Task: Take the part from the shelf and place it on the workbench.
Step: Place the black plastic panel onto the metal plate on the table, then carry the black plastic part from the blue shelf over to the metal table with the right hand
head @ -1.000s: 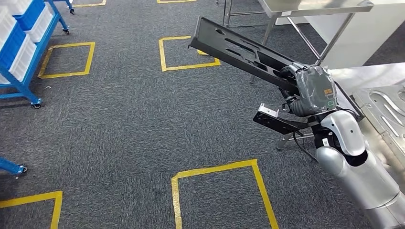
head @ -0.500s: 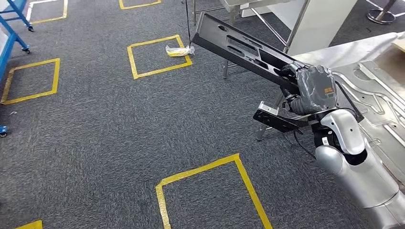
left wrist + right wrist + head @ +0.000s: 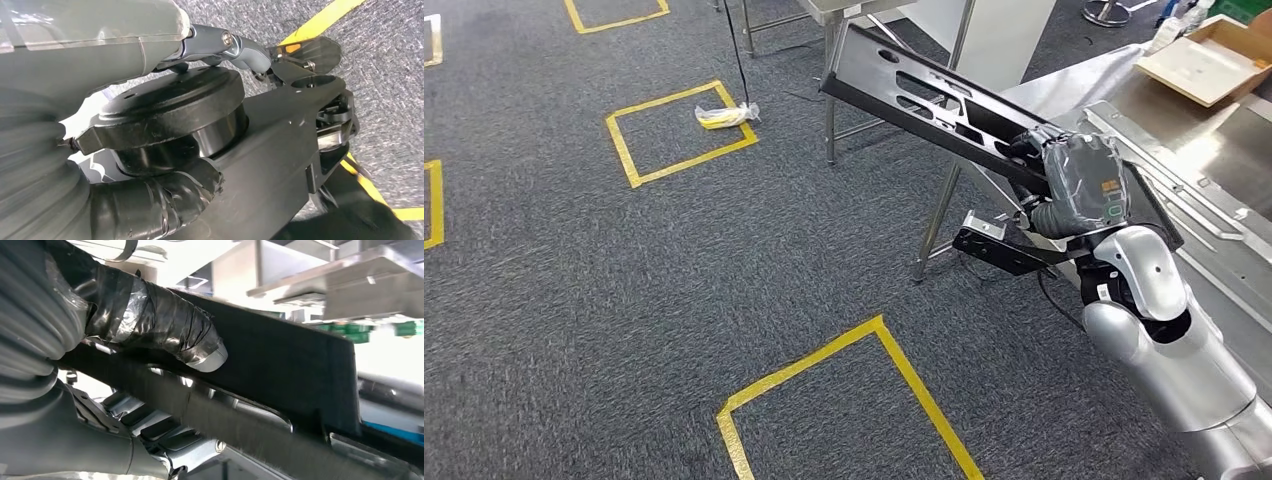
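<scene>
The long black part (image 3: 934,100) slants up over the carpet (image 3: 624,300), gripped above its low end by the right hand (image 3: 1074,180), thumb (image 3: 170,335) pressed on its face, beside the steel workbench (image 3: 1224,200). I cannot tell how the left hand's (image 3: 150,200) fingers lie.

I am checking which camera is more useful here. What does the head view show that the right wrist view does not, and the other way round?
The head view alone shows the grey carpet with its yellow tape squares, the steel workbench, the cardboard box on it, and the part's full length. The right wrist view alone shows, close up, the taped thumb pressing on the part's flat face. Both show the long black part held by the right hand.
</scene>
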